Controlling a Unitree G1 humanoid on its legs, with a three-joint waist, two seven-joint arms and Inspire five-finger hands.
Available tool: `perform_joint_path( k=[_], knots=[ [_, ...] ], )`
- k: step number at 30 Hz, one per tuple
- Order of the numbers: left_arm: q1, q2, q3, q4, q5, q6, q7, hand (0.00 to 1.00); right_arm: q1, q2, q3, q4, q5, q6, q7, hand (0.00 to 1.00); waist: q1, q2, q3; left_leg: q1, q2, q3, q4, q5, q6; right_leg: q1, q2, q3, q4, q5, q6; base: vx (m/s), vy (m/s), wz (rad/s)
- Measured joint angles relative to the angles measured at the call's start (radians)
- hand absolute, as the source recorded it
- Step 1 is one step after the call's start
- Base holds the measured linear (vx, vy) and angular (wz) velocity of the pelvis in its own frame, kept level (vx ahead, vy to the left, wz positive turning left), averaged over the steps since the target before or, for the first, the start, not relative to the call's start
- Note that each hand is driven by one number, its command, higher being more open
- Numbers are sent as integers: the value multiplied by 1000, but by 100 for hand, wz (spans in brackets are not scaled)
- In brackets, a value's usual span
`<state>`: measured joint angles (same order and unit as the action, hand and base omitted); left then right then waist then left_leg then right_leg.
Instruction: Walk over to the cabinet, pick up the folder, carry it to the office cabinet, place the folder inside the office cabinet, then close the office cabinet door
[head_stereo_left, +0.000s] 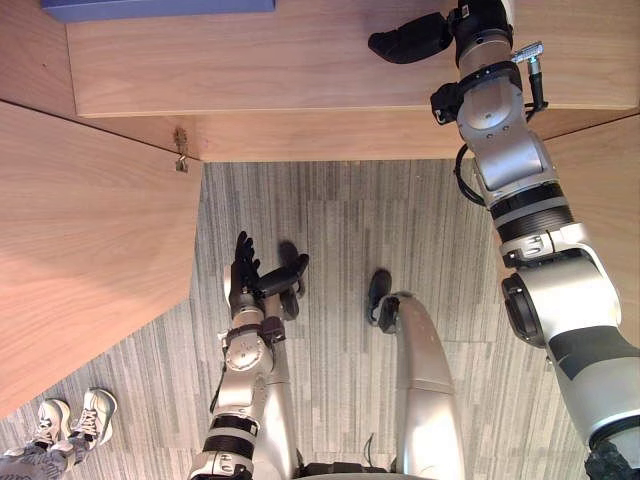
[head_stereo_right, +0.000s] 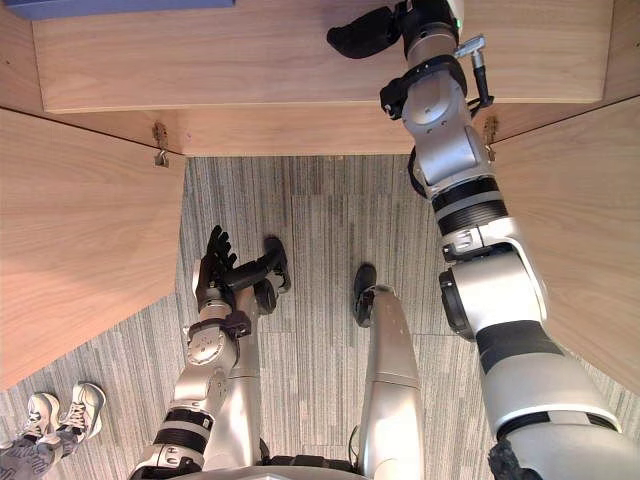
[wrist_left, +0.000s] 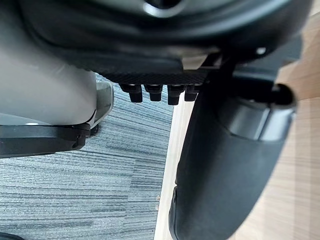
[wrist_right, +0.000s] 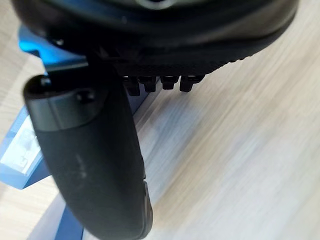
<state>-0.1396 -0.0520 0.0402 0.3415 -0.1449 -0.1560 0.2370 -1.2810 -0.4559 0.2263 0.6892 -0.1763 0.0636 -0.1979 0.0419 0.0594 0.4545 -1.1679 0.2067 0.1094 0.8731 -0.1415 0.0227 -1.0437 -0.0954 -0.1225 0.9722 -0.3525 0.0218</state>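
Lying flat at the far left of the light wooden cabinet shelf (head_stereo_left: 300, 70): thin blue rectangular folder (head_stereo_left: 160, 8), long axis seemingly left to right along the shelf's far edge, though mostly cut off from sight. Reaching out above the same shelf, well to the folder's right and apart from it: dark right hand (head_stereo_left: 410, 40), fingers straight, thumb out, holding nothing. Hanging low over the grey striped carpet (head_stereo_left: 340, 220) beside the open wooden cabinet door (head_stereo_left: 80, 260): dark left hand (head_stereo_left: 241, 284), fingers loosely straight, empty.
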Motion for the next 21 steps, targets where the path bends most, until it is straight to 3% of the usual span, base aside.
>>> perform_joint_path(
  k=[4, 10, 16, 21],
  knots=[
    [4, 4, 1, 2, -3, 0, -5, 100, 13, -55, 22, -16, -65, -9, 3, 0, 1, -1, 1, 10, -1, 4, -11, 0, 0, 10, -2, 0, -11, 0, 1, 0, 0, 0],
    [39, 31, 2, -18, -4, 1, -39, 100, 240, -195, 62, -283, -77, -53, 69, 0, -8, -21, -3, 31, -2, 11, -35, 0, 0, 31, -9, -17, -33, 0, 1, 11, -4, 1],
    [64, 54, 3, -35, 23, -5, -76, 100, 451, -260, 64, -435, 130, -126, 176, 0, -8, -41, -2, 44, 0, 15, -44, 0, 0, 37, -12, -27, -35, 0, 1, -5, -2, 0],
    [66, 59, 3, -35, 30, -9, -92, 100, 542, -297, 64, -515, 236, -144, 245, 0, -6, -43, -1, 44, -1, 18, -42, 0, 0, 38, -15, -26, -35, 0, 1, -31, 5, 0]
  ],
)
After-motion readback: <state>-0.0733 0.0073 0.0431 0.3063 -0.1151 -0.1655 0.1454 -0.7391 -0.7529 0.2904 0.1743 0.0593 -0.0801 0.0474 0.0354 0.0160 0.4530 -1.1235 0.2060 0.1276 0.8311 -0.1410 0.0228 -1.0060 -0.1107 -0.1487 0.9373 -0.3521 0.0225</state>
